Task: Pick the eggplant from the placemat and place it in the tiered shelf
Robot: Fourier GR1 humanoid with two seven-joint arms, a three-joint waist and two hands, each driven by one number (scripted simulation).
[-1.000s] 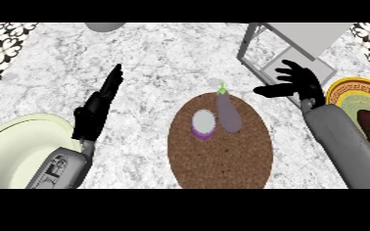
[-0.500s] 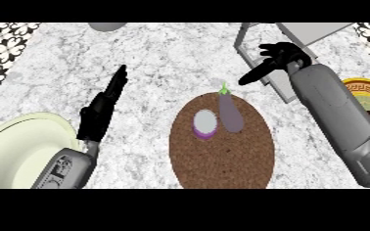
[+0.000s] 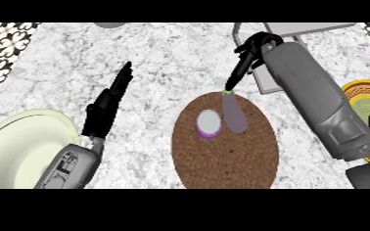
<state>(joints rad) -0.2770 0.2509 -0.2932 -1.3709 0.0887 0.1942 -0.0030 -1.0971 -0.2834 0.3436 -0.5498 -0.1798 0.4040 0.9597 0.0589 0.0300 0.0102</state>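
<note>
right robot hand (image 3: 249,58) fingers straight, tip at eggplant (image 3: 234,115) stem, grasping nothing | eggplant on placemat (image 3: 225,156) (brown, round) | left robot hand (image 3: 108,103) released, resting over counter (image 3: 159,54)

tiered shelf (image 3: 303,29) cut off at top, plate (image 3: 33,147) cropped left

The marbled counter (image 3: 166,54) carries a brown placemat (image 3: 224,151) near its front edge, a pale plate (image 3: 29,147) at its front left corner, a grey shelf (image 3: 278,34) at its back right and a yellow dish (image 3: 359,94) at its right edge.
</note>
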